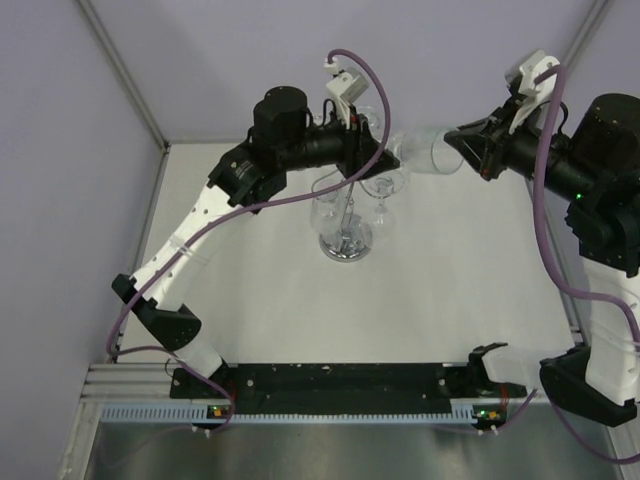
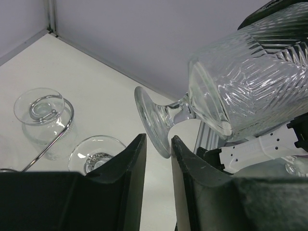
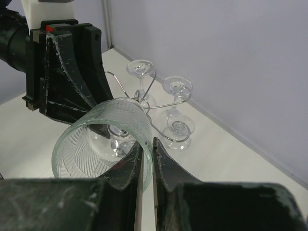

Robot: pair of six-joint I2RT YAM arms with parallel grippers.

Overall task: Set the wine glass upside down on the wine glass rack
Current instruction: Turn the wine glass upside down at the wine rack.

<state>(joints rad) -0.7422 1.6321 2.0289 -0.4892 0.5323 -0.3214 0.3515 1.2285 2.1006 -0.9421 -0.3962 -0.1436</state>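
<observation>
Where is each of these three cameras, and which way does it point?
Top external: above and behind the robot, looking down on the table and wine glass rack; left arm and right arm show.
Left wrist: on the left arm, looking along the left claw, which straddles the foot of the wine glass.
Right wrist: on the right arm, looking past the right claw, pinching the glass's rim, toward the rack.
Shared: all three show glass and rack.

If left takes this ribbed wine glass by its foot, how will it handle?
Probably slippery: the wine glass has a smooth clear foot inside the left gripper. Likely bowl-heavy, so held sideways it may droop or pivot. Fragile; the right gripper pinches only its thin rim.
</observation>
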